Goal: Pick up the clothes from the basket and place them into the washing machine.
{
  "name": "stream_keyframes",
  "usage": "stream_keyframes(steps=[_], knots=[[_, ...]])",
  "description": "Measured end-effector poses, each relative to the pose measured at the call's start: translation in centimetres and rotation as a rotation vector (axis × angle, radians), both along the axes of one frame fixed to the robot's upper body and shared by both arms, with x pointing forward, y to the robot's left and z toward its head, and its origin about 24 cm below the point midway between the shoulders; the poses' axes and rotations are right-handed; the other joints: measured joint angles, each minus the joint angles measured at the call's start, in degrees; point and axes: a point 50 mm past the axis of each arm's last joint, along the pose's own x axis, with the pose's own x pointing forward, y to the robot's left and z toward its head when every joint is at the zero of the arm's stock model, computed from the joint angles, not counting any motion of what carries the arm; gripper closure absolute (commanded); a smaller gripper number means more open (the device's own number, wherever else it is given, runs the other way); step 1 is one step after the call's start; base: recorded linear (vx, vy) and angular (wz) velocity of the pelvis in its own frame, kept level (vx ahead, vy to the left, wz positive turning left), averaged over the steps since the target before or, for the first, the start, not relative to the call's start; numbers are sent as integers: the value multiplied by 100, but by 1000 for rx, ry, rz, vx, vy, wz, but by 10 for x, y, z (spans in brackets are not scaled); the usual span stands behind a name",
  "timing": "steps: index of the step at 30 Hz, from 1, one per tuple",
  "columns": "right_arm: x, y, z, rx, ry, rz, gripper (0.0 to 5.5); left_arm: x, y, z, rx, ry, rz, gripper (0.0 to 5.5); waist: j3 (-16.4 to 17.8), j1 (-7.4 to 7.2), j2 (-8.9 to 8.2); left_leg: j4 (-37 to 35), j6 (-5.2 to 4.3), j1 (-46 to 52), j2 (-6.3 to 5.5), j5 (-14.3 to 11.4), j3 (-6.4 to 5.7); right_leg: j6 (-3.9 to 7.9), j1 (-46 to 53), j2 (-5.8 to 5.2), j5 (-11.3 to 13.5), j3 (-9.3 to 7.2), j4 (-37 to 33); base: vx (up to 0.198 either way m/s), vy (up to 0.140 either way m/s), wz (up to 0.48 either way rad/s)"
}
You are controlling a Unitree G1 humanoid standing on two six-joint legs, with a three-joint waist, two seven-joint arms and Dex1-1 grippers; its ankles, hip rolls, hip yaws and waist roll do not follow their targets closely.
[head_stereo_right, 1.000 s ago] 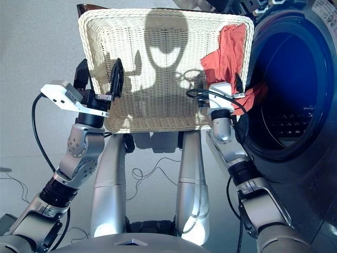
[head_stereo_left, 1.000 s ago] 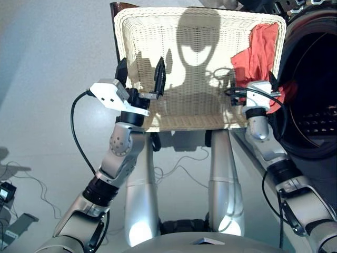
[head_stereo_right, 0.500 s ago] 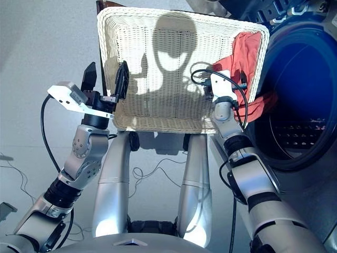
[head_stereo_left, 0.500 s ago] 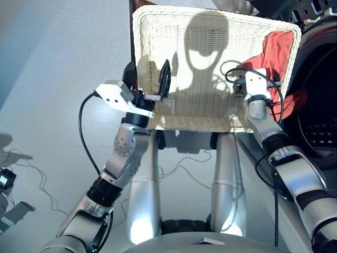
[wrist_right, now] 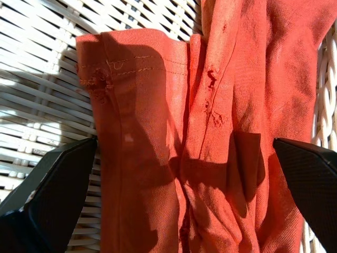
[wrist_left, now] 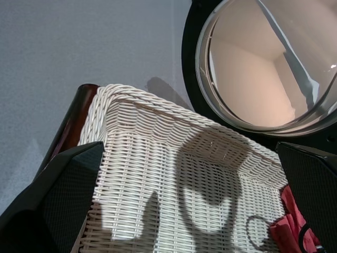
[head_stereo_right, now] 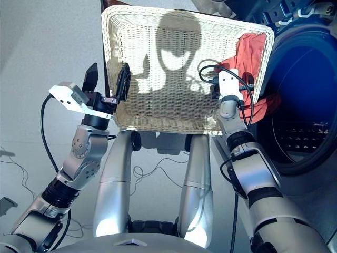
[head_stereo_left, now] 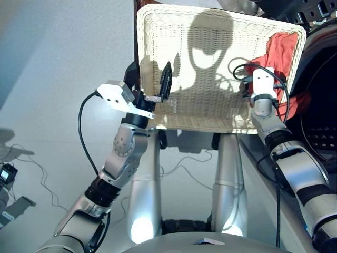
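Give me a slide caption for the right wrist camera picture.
Open right end effector poised over the coral-red garment lying in the cream wicker basket.

Silver-grey jointed arms with black bands and looping black cables — white wrist housings, black fingers.

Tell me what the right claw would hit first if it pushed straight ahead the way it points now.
Most likely the coral-red garment: the right claw is open with the cloth filling the view between its fingers, lying in the cream wicker basket. How much gap remains is unclear.
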Motion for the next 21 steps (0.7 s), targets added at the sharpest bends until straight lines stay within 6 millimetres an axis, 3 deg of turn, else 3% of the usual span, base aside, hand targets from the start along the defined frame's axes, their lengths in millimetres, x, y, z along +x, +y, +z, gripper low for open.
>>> stream_keyframes(steps=[10, 11, 12, 15, 21], knots=[[1, -1, 8, 73, -57, 23, 0, 0, 1, 1, 9, -4, 2, 0, -4, -9, 3, -167, -30, -108, -2, 17, -27, -44, -167, 0, 29, -18, -27, 0, 0, 0], [1, -1, 9, 74, -59, 28, 371, 0, 1, 1, 10, -4, 2, 0, -4, -10, 3, -184, -30, -112, -1, 17, -28, -53, -182, 0, 35, -23, -30, 0, 0, 0], [2, 0, 10, 73, -56, 44, 550, 0, 1, 1, 11, -5, 1, 0, -5, -3, 3, -195, -31, -122, -1, 17, -27, -69, -206, 0, 46, -23, -28, 0, 0, 0], [3, 5, 13, 76, -60, 68, 550, -1, 1, 2, 14, -9, -6, 0, -7, 18, 14, -210, -34, -201, -1, 17, -27, -90, -299, 0, 61, -27, -23, 0, 0, 0], [3, -17, 18, 132, -33, -41, 550, -1, 1, 1, 16, -7, -6, 0, 13, 58, 66, -163, -56, -248, 4, 60, -30, -83, -334, -2, 74, -42, -12, 0, 0, 0]])
